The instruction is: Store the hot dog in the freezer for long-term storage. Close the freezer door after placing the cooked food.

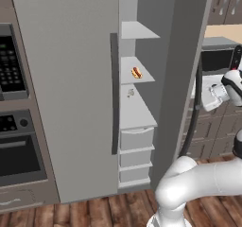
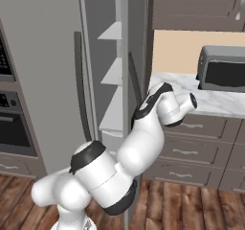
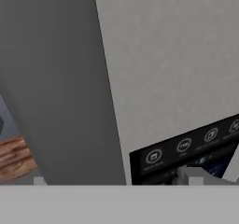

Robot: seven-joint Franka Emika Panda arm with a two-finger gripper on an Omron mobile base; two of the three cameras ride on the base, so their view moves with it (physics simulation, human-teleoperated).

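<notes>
The freezer stands with its narrow compartment exposed, showing white shelves and drawers. The hot dog, a small tan bun with a red-brown sausage, lies on the second shelf. The freezer door is swung out and seen nearly edge-on, with its dark bar handle on the outer face. From the right base view the same door appears as a thin grey slab. My hand is on the outer side of that door, at about handle height. My gripper is open and holds nothing, facing grey door panels.
The wider grey door is shut, its dark handle beside the shelves. A black wall oven is at the left. A toaster oven sits on the marble counter at the right, above drawers. The floor is wood.
</notes>
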